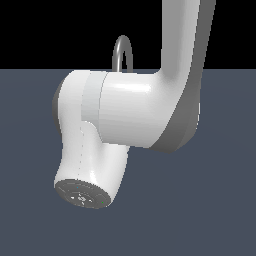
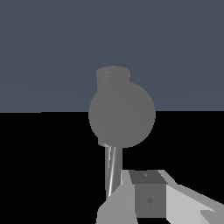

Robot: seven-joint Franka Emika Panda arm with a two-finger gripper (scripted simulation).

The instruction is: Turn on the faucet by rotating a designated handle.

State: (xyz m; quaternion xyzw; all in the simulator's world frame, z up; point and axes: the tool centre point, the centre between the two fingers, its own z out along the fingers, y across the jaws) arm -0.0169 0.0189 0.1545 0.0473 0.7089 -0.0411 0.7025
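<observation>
In the exterior view only the top of the faucet's arched spout (image 1: 122, 50) shows, above and behind my white arm. The gripper is hidden there. In the wrist view the faucet's short cylindrical base (image 2: 113, 75) stands on the grey floor, with a round grey bulge (image 2: 121, 114) in front of it. A thin grey tube (image 2: 110, 170) runs from the bulge towards my gripper (image 2: 131, 192). I cannot tell whether that tube is the spout seen edge-on or the handle. The fingers (image 2: 148, 197) lie together beside the tube's end, with no gap showing and nothing between them.
My bulky white arm (image 1: 130, 115) fills the middle of the exterior view and hides the faucet's base. A flat grey-blue floor (image 1: 210, 210) lies all around, with black background above it.
</observation>
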